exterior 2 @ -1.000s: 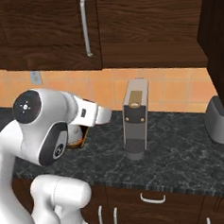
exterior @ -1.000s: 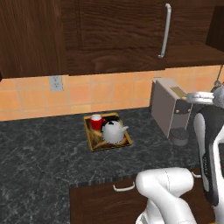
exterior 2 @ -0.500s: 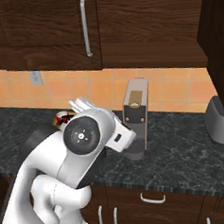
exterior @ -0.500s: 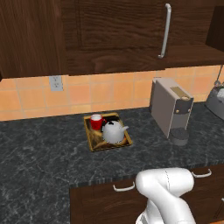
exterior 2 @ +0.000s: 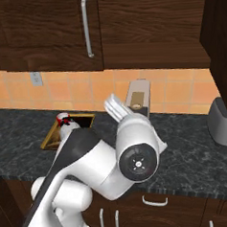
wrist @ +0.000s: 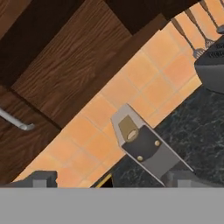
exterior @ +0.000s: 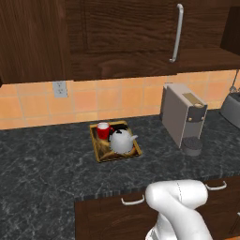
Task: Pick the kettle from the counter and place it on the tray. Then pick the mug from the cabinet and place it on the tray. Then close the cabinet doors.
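My end effector (wrist: 109, 180) is showing just its two dark fingertips at the bottom of the hand view, standing well apart with nothing between them, so I am carrying it spread and empty; it is looking along tilted at the orange tiles and the coffee machine (wrist: 146, 148).

Going left to right in the left base view: the tray (exterior: 99, 150) is lying flat on the dark stone surface (exterior: 42, 164), and it is bearing both the mug (exterior: 103, 130) at its back left and the kettle (exterior: 122, 141) just beside it, spout pointing right. Both placing steps look finished to me. To the right of them the coffee machine is standing, and a toaster (exterior: 232, 108) is sitting at the far edge.

Above, the left cabinet door is looking flush and closed, the bar handle (exterior: 176, 33) hanging vertical; on the far upper right a darker panel edge is the right door standing open.

If a door is needing a push, I am judging it as a stiff, fairly heavy hinged panel with a smooth face. I would be pressing flat on the wood near the handle edge, away from the hinge, or hooking the rigid metal bar, which is thin and could slip between spread fingers.
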Controlling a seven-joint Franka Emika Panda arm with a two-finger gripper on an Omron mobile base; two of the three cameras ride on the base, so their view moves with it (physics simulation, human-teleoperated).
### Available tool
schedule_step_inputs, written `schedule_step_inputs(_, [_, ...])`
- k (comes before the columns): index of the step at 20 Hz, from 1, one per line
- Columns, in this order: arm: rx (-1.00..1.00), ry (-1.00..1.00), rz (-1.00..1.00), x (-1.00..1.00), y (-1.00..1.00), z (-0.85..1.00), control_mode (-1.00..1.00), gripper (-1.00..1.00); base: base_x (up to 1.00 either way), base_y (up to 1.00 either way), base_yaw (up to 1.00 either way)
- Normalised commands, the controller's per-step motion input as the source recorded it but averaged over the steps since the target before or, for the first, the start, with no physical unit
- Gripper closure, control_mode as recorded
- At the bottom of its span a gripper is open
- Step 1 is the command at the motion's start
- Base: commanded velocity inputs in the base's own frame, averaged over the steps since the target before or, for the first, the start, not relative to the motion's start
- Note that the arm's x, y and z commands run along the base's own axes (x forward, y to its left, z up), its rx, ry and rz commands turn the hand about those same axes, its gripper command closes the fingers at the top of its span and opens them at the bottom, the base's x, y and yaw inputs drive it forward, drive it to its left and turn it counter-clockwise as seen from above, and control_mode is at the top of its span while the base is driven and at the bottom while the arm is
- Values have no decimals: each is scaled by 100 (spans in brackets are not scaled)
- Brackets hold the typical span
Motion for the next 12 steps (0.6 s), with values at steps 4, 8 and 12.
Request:
schedule_step_inputs(4, [-1, -10, 4, -2, -35, -9, -100, -100, 0, 0, 0])
schedule_step_inputs(8, [0, -30, 16, 0, -50, 1, -100, -100, 0, 0, 0])
schedule_step_inputs(12, [1, -29, 17, -2, -62, 6, -100, -100, 0, 0, 0])
